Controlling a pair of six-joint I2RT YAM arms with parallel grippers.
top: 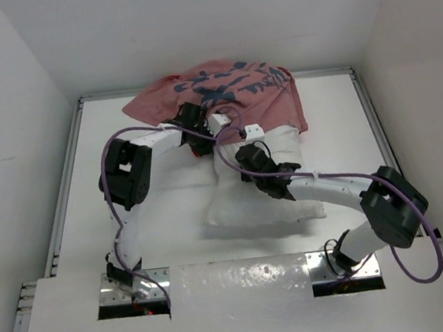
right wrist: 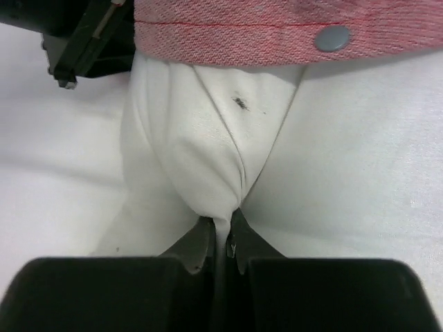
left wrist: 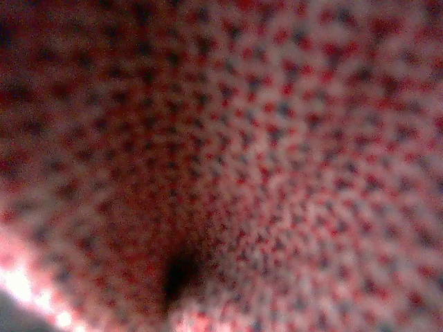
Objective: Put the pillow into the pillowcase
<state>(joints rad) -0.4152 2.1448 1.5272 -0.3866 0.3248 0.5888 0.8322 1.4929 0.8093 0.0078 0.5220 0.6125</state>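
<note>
Top external view: the pillow (top: 267,189) lies on the white surface (top: 173,234), its far end just under the mouth of the pillowcase (top: 230,94), which is heaped at the back; most of the pillow is outside the case, on the side nearer the arms.

Right wrist view is crisp: the right fingers (right wrist: 232,242) are pressed together on a raised fold of the pillow's white cloth, right below the pink hem and its grey snap (right wrist: 332,38). The left fingers (top: 201,140) sit at that same hem; the left wrist view is nothing but blurred red weave against the lens, so the pinch itself is hidden; they are closed, and I judge they have the pillowcase edge.

So this looks like the stuffing step, barely begun, with one arm on the case and one on the pillow. My read is that the next move calls for lifting the hem clear while the pinched end is driven under it; the two grips are very close, so the arms could crowd each other, and the snap may catch the cloth.

On room, the case is bunched close to the back rim, with little slack behind it; there is bare surface either side of the pillow and in front of it; the right forearm crosses the pillow's near half.
</note>
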